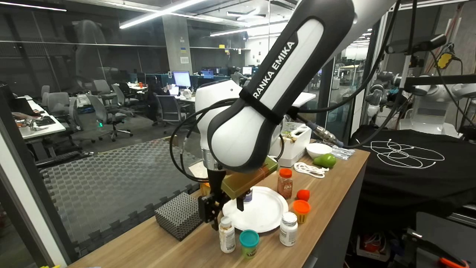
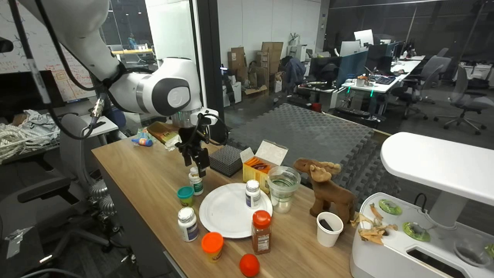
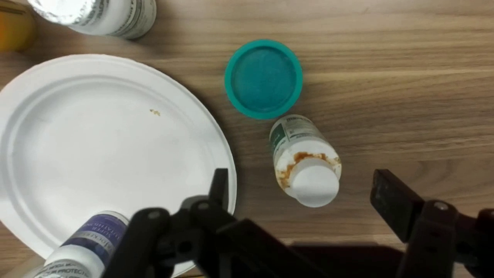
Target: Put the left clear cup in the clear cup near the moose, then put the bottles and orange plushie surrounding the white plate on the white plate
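My gripper [image 3: 303, 187] is open and empty above a white bottle with a green label [image 3: 305, 154], whose cap shows between the fingers; both also show in an exterior view [image 2: 195, 169]. The white plate [image 2: 224, 216] has a purple-label bottle [image 2: 253, 194] standing on it. Around the plate stand a white bottle [image 2: 188, 224], a red-capped spice bottle [image 2: 261, 235], a teal-lidded tub [image 2: 185, 196] and an orange-lidded tub [image 2: 212, 247]. A small red-orange round thing [image 2: 249, 265] may be the plushie. Clear cups [image 2: 283, 183] appear nested beside the brown moose [image 2: 330, 189].
A grey mesh block [image 2: 227, 159] and an open yellow box of packets [image 2: 256, 170] stand behind the plate. A white paper cup [image 2: 329, 230] and a white planter [image 2: 380, 247] stand by the moose. A green pear-like object [image 1: 325, 160] lies near a white bowl [image 1: 318, 149].
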